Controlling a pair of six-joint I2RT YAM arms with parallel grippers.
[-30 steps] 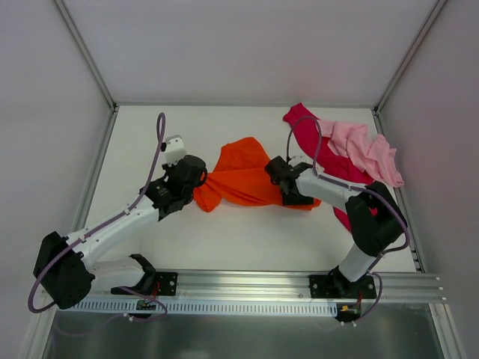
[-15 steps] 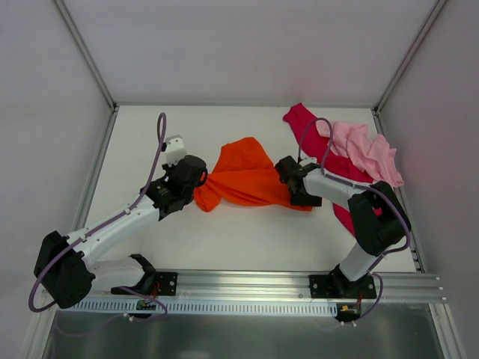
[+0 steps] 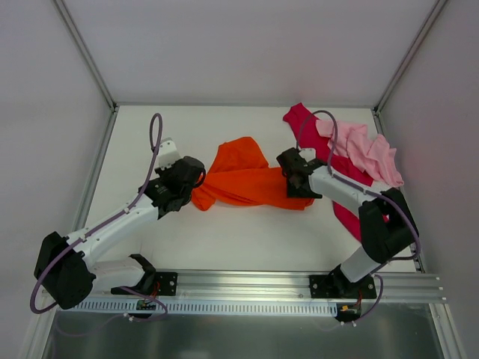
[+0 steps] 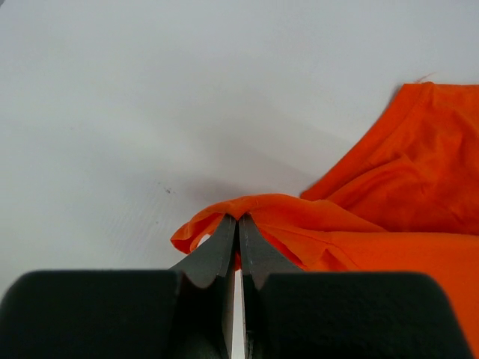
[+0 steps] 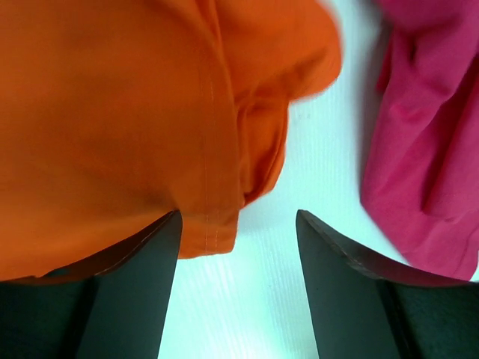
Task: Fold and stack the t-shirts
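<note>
The orange t-shirt (image 3: 243,179) lies bunched in the middle of the white table. My left gripper (image 3: 196,187) is shut on its left end; in the left wrist view the fingertips (image 4: 239,218) pinch a fold of the orange cloth (image 4: 389,194). My right gripper (image 3: 293,179) hangs over the shirt's right edge, open. In the right wrist view the orange hem (image 5: 217,224) lies against the left finger (image 5: 142,262), and bare table shows between the fingers. The magenta-red t-shirt (image 3: 303,123) (image 5: 426,149) and the light pink t-shirt (image 3: 367,149) lie crumpled together at the back right.
White walls and metal frame posts (image 3: 90,56) close in the table (image 3: 187,239) on three sides. A metal rail (image 3: 247,288) carrying both arm bases runs along the near edge. The magenta shirt trails down the right side, behind my right arm.
My right gripper has stayed over the orange shirt's right edge and opened wider. The left gripper pulled slightly left, still holding the cloth.
</note>
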